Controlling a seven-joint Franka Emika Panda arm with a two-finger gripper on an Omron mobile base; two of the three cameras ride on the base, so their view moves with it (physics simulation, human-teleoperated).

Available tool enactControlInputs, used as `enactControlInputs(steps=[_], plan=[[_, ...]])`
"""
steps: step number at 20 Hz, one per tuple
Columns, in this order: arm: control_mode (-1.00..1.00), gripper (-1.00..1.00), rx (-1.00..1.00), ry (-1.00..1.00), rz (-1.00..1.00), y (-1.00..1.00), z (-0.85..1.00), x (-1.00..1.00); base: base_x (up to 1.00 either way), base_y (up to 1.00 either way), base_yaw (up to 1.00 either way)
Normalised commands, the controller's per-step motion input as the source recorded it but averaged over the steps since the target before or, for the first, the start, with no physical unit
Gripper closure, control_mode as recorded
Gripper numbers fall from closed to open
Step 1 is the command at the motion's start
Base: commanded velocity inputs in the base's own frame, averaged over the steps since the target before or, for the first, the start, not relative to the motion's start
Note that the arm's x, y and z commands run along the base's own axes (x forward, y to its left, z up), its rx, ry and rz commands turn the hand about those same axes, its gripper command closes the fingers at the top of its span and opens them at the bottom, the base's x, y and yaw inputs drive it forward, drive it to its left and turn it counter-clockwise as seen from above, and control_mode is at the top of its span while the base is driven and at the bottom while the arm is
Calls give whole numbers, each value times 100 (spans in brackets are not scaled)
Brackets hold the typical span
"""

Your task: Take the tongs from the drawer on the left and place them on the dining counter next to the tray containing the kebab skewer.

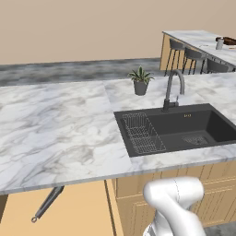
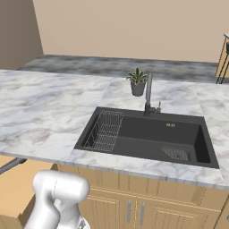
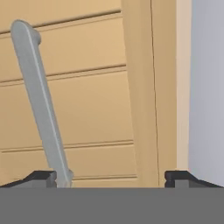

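The grey tongs lie slantwise in the pulled-out light-wood drawer under the worktop's left part, ring end toward me. Their tip is hidden under the slab above the drawer. In the hand view my gripper is open and holds nothing. It faces the drawer's panelled bottom, where the grey tongs pass just beside the left fingertip. Far at the upper right runs the dining counter with the dark tray at its edge. The kebab skewer is too small to make out.
A marble worktop spans the front, holding a black sink with a wire rack, a faucet and a potted plant. Dark stools line the dining counter. Cabinet doors stand below the sink.
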Motion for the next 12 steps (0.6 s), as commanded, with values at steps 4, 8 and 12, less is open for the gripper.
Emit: enactControlInputs(steps=[4,8,12], plan=[[-100,-100,0,0,0,-31,39,0,0,0,0],[-100,-100,0,0,0,-34,34,0,0,0,0],[-100,-100,0,0,0,-42,32,0,0,0,0]])
